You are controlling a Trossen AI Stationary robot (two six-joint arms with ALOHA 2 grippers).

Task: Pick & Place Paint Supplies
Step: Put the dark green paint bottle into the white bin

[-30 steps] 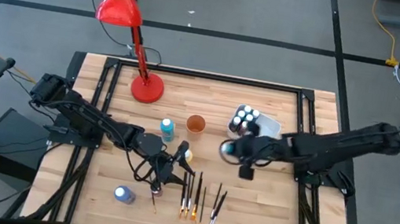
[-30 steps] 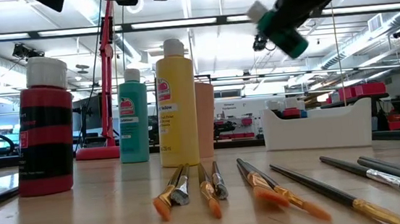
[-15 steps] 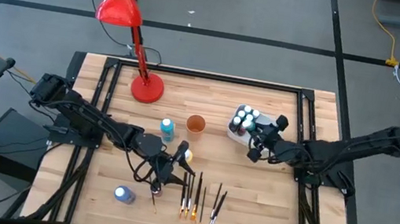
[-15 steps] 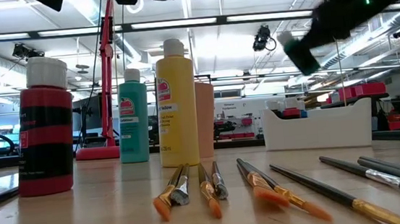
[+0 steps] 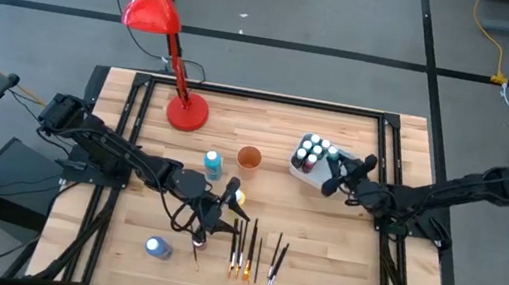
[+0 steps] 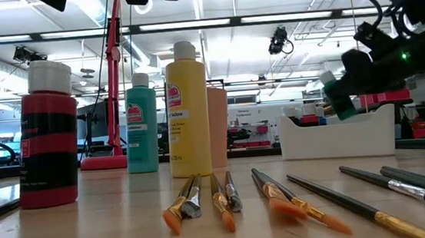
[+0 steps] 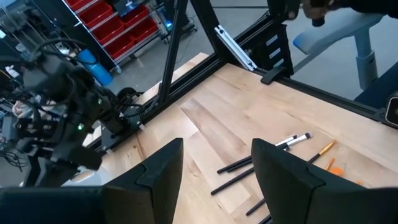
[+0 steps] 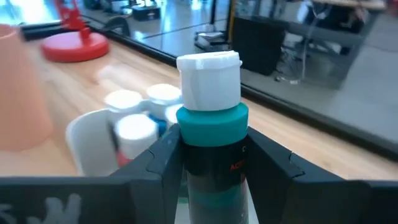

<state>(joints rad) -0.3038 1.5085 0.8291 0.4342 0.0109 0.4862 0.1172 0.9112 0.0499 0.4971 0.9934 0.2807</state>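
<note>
The step in hand looks like the placing of one bottle: the right gripper (image 5: 335, 175) is clamped on a teal paint bottle (image 8: 210, 134) with a white cap and hangs over the white tub (image 5: 342, 163) toward the right side of the table (image 5: 320, 243), just beside the white-capped bottles already stored (image 5: 311, 152) in it. In the right wrist view the two fingers press the bottle's dark body from both sides, and the tub's stored bottles show ahead to the left. The low view shows the bottle tilted and just above the tub's rim, not yet inside.

The next move, as I judge it, calls for lowering the bottle into a free spot beside the stored ones, then letting go without knocking its neighbours.

The left gripper (image 5: 217, 210) waits over the middle of the table with its fingers spread and nothing between them, above the row of paintbrushes (image 5: 253, 254) lying near the front edge. Several bottles remain out: a teal bottle (image 5: 213, 164) and a yellow bottle (image 6: 187, 110) near the centre, a red-and-black bottle (image 6: 46, 133), and one standing near the front left (image 5: 156, 246).

On the yellow bottle's label, only part of a word, apparently "yellow", can be read; the other labels are too small to make out.
</note>
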